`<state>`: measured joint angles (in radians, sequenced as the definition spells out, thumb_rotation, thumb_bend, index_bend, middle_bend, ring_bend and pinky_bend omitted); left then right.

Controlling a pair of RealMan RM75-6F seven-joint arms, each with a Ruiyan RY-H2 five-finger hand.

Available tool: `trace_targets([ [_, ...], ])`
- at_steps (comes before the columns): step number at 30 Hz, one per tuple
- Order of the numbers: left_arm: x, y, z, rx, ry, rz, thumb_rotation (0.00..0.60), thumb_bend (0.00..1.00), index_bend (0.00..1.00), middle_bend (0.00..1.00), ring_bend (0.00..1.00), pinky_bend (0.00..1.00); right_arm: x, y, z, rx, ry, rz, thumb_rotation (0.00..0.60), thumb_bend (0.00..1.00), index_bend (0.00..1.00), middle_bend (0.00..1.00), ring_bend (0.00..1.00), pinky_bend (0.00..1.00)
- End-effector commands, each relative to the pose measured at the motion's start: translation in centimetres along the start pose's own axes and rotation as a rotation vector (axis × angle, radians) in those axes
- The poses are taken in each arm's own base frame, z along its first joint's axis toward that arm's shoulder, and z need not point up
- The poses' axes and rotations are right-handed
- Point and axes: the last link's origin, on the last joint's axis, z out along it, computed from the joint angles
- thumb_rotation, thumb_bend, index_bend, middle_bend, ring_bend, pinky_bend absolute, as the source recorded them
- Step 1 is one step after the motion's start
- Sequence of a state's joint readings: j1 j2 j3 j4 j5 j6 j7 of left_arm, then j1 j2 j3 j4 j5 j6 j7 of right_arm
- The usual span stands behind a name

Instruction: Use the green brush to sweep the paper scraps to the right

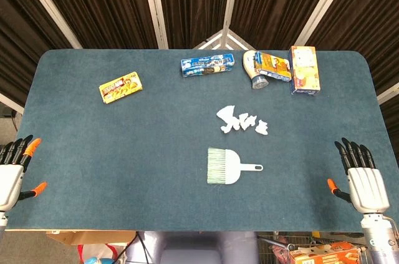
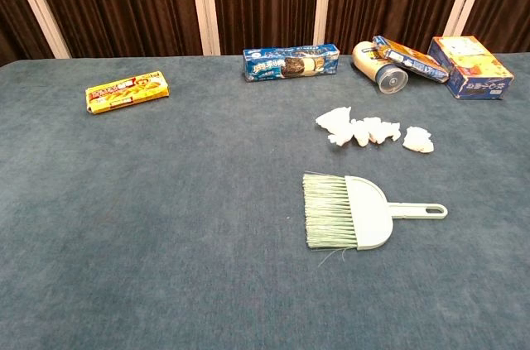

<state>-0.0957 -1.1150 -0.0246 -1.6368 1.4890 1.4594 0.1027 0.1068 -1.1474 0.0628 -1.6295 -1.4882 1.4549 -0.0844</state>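
The green brush (image 1: 224, 166) lies flat mid-counter, handle pointing right, just near of the paper scraps (image 1: 242, 123). The right robot hand (image 1: 361, 176) and left robot hand (image 1: 14, 167) hover open above the near corners, well apart from it.

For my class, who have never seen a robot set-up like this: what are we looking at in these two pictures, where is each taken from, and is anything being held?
Both pictures come from the robot's own cameras: one on its head looking down, one on its chest looking across. The left hand and right hand are mechanical, with fingers spread, holding nothing. On the blue table lie a green brush, untouched, white paper scraps just beyond it, a yellow packet, a blue biscuit packet, and a small cluster of snack packages at the far right.
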Motion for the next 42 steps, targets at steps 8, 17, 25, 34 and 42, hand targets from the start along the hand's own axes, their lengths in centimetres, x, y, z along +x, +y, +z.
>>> trace_targets([
  [8, 0.1, 0.0, 0.0, 0.001, 0.005, -0.001, 0.600, 0.05, 0.00, 0.00, 0.00, 0.00, -0.1, -0.1, 0.0, 0.003, -0.009, 0.005, 0.600, 0.31, 0.00, 0.00, 0.00, 0.06],
  [17, 0.1, -0.1, 0.0, 0.007, 0.004, -0.005, 0.600, 0.05, 0.00, 0.00, 0.00, 0.00, -0.3, -1.3, 0.5, 0.035, -0.026, 0.052, 0.600, 0.31, 0.00, 0.03, 0.05, 0.11],
  [25, 0.0, 0.0, 0.0, 0.003, -0.004, -0.006, 0.600, 0.05, 0.00, 0.00, 0.00, 0.00, -1.1, -3.4, 3.1, 0.100, -0.066, 0.152, 0.600, 0.31, 0.05, 0.74, 0.82, 0.82],
  [34, -0.1, 0.1, 0.0, 0.007, -0.010, -0.006, 0.600, 0.05, 0.00, 0.00, 0.00, 0.00, -4.0, -7.8, 5.3, 0.243, -0.167, 0.052, 0.600, 0.31, 0.27, 0.96, 1.00, 0.99],
  [42, 0.0, 0.0, 0.0, 0.003, -0.009, -0.009, 0.600, 0.05, 0.00, 0.00, 0.00, 0.00, -7.3, -11.6, 6.5, 0.281, -0.251, -0.006, 0.600, 0.31, 0.40, 0.96, 1.00, 0.99],
])
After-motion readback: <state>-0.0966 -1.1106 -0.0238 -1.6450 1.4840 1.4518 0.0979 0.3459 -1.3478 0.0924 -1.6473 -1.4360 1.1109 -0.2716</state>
